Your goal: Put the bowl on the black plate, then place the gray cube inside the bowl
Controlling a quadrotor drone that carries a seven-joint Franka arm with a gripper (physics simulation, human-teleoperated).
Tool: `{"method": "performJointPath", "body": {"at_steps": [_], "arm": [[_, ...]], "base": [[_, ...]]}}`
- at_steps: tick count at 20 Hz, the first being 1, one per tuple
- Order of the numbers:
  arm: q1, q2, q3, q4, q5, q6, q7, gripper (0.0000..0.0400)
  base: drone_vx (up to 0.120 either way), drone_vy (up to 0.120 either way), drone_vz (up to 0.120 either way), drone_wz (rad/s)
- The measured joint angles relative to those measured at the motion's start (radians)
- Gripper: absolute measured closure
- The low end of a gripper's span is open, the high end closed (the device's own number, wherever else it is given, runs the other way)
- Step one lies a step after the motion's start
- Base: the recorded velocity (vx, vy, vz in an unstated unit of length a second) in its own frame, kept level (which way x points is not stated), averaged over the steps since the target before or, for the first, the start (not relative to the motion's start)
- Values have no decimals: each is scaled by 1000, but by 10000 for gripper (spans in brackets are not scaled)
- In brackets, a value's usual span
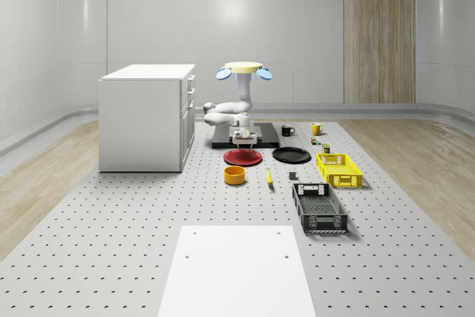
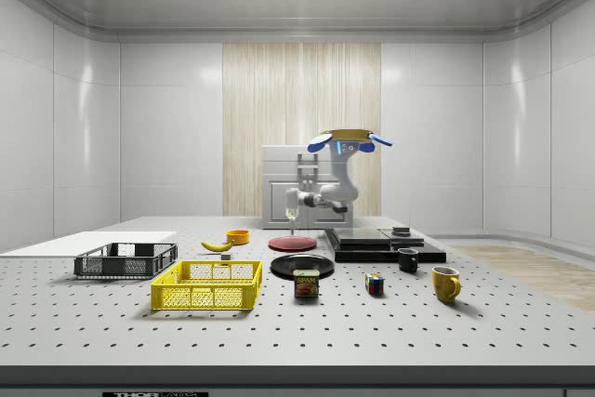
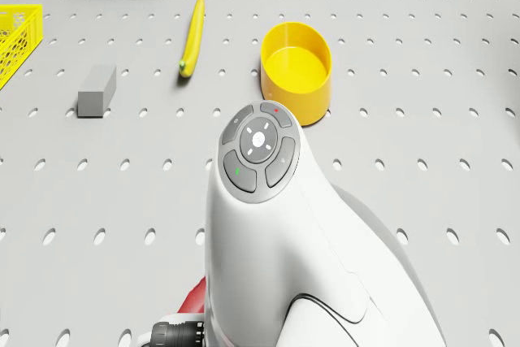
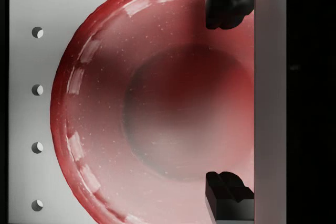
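In the whole-scene view you have the drone (image 1: 243,70) hovering just above centre frame, over the dark platform (image 1: 267,139) behind the plates, right of the white cabinet (image 1: 147,116). Its arm hangs down to the gripper (image 1: 244,137), which sits just above the far edge of the red plate (image 1: 243,157). The yellow bowl (image 1: 235,175) lies below that plate in the frame, apart from the gripper. The black plate (image 1: 291,155) is right of the red one, and the gray cube (image 1: 293,177) lies lower right of it, near the banana (image 1: 269,177).

In the side view you see the gripper (image 2: 292,216) at centre frame, hanging just above the red plate (image 2: 292,243). The bowl (image 2: 238,236) is to its left, the black plate (image 2: 302,264) below it in the frame.

In the drone view the bowl (image 3: 296,73) is at upper centre, just beyond the arm's white wrist (image 3: 268,225); the cube (image 3: 97,91) is at upper left, the banana (image 3: 192,37) between them.

In the wrist view you look down into the red plate (image 4: 157,103). The gripper (image 4: 229,100) has its dark fingertips (image 4: 227,3) well apart, one at the top right and one at the bottom right, holding nothing.
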Motion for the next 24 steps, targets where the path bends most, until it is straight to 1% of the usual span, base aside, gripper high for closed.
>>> {"method": "performJointPath", "body": {"at_steps": [3,24], "arm": [[-2,-9,2,0,4,8,2,0],[-15,-63,12,3,27,59,13,0]], "base": [[120,-107,0,0],[120,0,0,0]]}}
